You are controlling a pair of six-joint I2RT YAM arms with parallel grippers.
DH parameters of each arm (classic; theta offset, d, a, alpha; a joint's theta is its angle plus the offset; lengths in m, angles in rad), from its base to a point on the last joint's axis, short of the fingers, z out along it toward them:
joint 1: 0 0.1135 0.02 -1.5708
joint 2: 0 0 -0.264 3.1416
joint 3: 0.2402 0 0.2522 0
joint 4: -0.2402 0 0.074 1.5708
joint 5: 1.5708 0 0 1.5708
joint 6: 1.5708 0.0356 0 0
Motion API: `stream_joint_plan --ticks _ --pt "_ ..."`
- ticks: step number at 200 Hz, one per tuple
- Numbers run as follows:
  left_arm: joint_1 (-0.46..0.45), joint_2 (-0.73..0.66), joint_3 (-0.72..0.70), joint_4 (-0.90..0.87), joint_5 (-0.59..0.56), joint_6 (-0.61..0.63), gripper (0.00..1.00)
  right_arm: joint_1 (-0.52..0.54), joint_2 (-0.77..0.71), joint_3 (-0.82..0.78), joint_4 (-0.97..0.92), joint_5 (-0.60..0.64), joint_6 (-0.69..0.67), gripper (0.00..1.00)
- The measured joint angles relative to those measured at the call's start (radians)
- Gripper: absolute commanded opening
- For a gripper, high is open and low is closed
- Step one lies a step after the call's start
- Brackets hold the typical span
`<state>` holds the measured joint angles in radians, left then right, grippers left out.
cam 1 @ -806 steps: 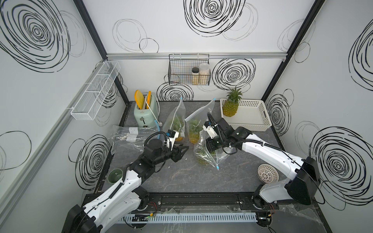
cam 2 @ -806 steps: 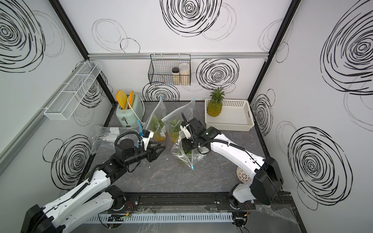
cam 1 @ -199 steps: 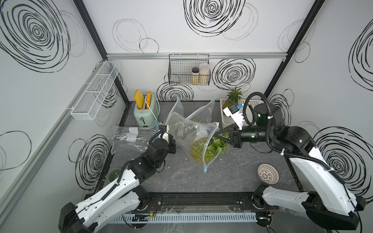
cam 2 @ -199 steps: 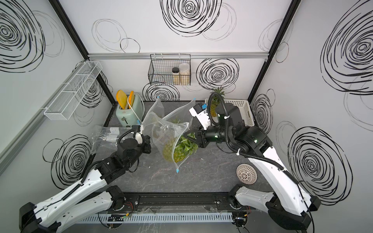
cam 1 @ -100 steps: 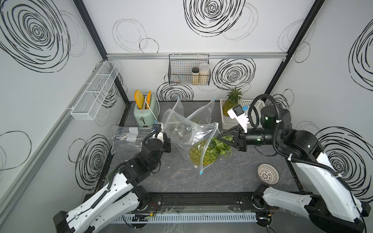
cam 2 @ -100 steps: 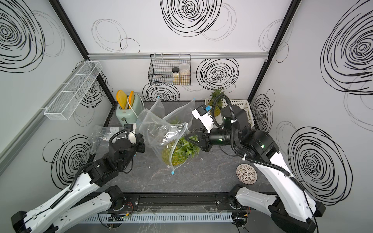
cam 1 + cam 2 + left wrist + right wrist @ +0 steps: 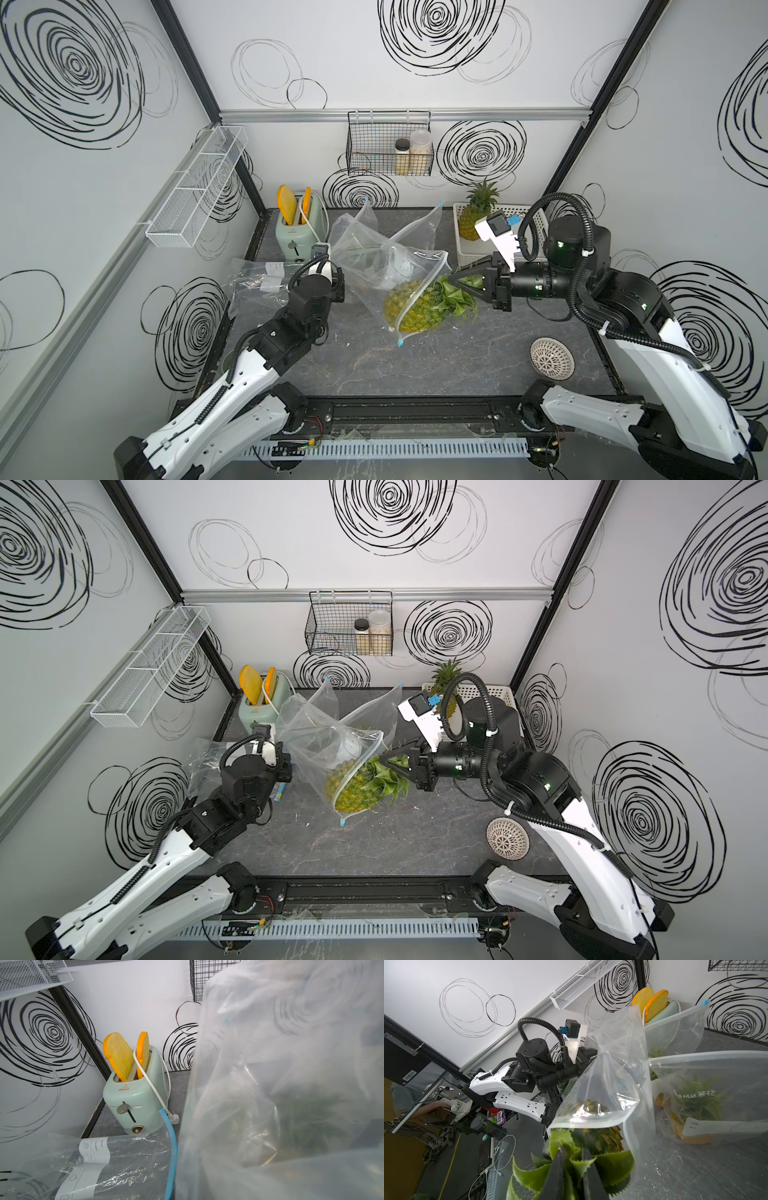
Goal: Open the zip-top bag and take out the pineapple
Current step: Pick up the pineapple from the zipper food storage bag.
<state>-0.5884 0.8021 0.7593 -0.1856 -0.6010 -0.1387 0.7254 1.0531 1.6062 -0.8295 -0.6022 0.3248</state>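
The right claw (image 7: 574, 1160) is narrowed on a few leaves of the crown of the yellow-green, scaly pineapple (image 7: 428, 311), and that thin pinch is the weak point. The leaves are stiff, saw-edged and slick-looking, so they could slide out or tear under the fruit's weight. The fruit would then drop onto the dark marbled tabletop (image 7: 415, 365).

The rim of the clear plastic zip-top bag (image 7: 374, 266) lies slantwise across the body. If the rim snags on the scales, the bag could come along with the fruit instead of sliding off.

The left claw (image 7: 589, 1057) is closed on a gathered upper corner of the film. That film is thin and slippery, so a strong pull could strip it free. The bag could also swing into the other filled bags (image 7: 695, 1105) just behind.

The pineapple lies sideways between the two arms, apparently clear of the tabletop. Its crown points toward the right claw, and the body is about half out of the bag mouth. It has dull golden rind and broad green leaves.
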Motion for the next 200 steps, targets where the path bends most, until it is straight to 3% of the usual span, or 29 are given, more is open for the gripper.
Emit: stream_joint_plan --ticks 29,85,130,200 --pt "0.061 0.009 0.0 0.013 -0.01 0.023 0.0 0.0 -0.012 -0.005 -0.011 -0.002 0.001 0.0" --pt "0.089 0.012 -0.002 0.031 0.004 0.027 0.0 0.0 -0.022 -0.033 -0.002 -0.006 0.001 0.0" --pt "0.148 0.005 0.003 0.029 0.063 0.026 0.0 0.0 -0.01 -0.039 -0.006 -0.01 -0.014 0.0" --pt "0.17 -0.016 0.103 0.023 0.111 0.013 0.0 0.0 -0.008 -0.082 -0.068 -0.019 -0.055 0.0"
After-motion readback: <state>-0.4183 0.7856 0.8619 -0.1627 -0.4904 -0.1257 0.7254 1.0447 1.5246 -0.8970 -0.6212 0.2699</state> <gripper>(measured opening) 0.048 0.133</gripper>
